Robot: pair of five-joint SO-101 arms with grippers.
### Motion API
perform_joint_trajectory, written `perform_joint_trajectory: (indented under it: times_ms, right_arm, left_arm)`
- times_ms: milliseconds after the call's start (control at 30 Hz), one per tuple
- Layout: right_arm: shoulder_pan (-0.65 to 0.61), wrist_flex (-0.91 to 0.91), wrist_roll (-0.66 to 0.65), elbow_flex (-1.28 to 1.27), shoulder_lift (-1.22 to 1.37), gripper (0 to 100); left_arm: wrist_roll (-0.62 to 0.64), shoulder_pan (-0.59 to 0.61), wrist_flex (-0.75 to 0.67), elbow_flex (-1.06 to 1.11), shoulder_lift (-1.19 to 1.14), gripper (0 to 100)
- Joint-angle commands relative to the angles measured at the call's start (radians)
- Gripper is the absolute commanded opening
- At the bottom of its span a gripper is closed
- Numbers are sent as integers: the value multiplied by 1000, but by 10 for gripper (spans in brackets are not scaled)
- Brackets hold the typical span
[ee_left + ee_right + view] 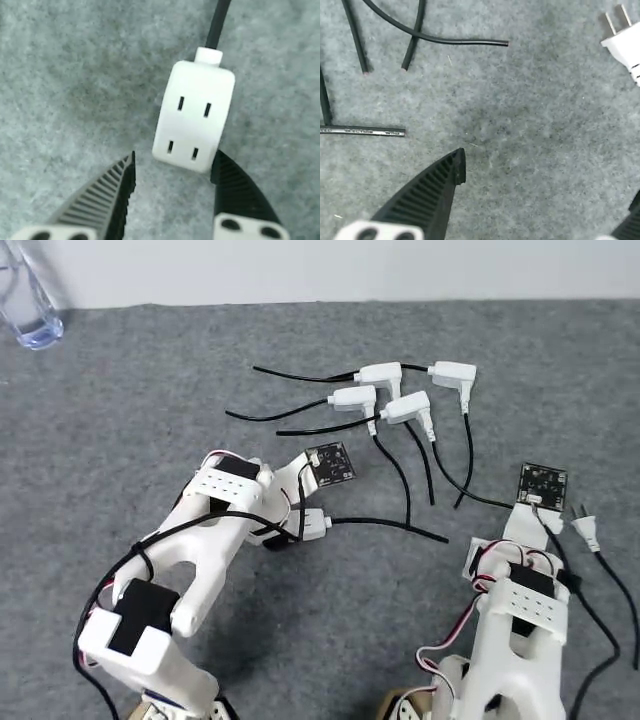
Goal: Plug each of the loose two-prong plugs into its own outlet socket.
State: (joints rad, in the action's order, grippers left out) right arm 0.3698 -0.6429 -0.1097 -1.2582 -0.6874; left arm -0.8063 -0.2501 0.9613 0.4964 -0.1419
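Observation:
A white outlet socket (194, 117) with two pairs of slots lies on the grey carpet, its black cord (217, 25) running away from me. My left gripper (172, 170) is open around its near end, and one finger (235, 190) touches the socket's corner. In the high view this socket (313, 524) sits at the left arm's tip. A loose white two-prong plug (625, 37) lies on the carpet beyond my open right gripper (547, 175), which has nothing between its fingers. The same plug (585, 528) lies just right of the right arm (525, 605).
Several more white cord pieces (378, 373) with black cords lie grouped at the back centre. Cut black cord ends (385, 132) lie ahead of the right gripper. A clear plastic container (30, 310) stands at the back left corner.

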Motion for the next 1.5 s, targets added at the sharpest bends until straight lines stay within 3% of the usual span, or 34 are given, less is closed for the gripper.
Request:
perform_joint_trajectory:
  times_ms: [0, 267, 433, 667, 900, 1067, 1167, 1267, 1467]
  right_arm:
    - [-12, 21, -12, 25, -13, 483]
    - [-38, 25, -11, 8, -24, 485]
    - [-45, 24, -12, 6, -24, 484]
    - [-50, -54, -130, 57, -24, 483]
    - [-42, -553, -256, 351, -24, 483]
    - [-10, -823, -292, 586, -24, 483]
    - [36, -947, -390, 710, -24, 483]
    - [157, -1023, -534, 822, -18, 483]
    - [389, -989, -878, 962, 61, 482]
  left_arm:
    - [-11, 2, 97, -19, 26, 231]
    - [207, -5, 496, -171, 348, 231]
    - [387, 38, 546, -110, 678, 231]
    - [566, 292, 325, 275, 1069, 237]
    - [569, 494, 147, 581, 1155, 269]
    - [626, 551, -6, 769, 1155, 269]
    - [671, 555, -107, 895, 1160, 269]
    - [715, 588, -94, 891, 1183, 269]
    - [720, 601, -83, 924, 1241, 268]
